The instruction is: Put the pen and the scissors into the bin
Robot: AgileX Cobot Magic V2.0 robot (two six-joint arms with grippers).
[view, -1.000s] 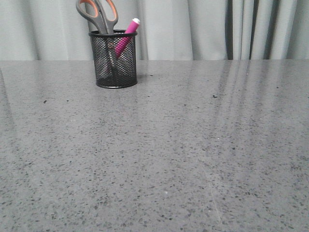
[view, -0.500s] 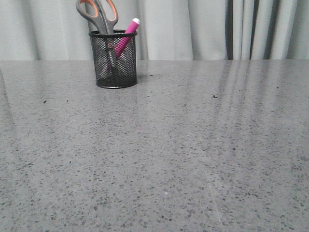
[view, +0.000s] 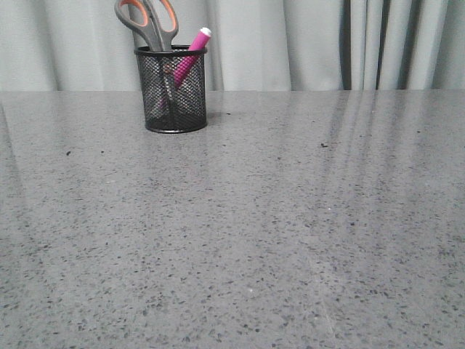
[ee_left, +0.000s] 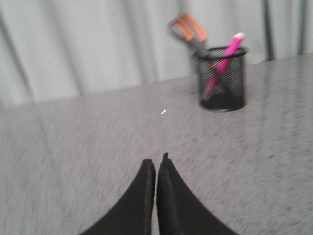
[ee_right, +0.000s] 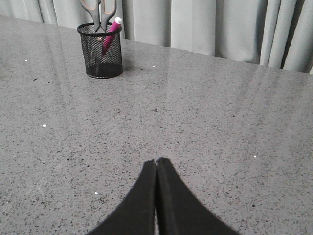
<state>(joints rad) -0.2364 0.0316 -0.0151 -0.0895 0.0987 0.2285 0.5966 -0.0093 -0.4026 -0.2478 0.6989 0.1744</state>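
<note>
Upright, pen (view: pixel 187 61) tilted, cap up

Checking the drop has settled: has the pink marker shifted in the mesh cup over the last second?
No. The pink marker leans against the same spot on the mesh cup's rim, beside the scissors.

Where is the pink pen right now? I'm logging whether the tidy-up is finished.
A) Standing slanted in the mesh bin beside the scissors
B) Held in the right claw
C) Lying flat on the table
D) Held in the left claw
A: the pen leans inside the bin with the scissors, and both claws are shut on nothing.
</note>
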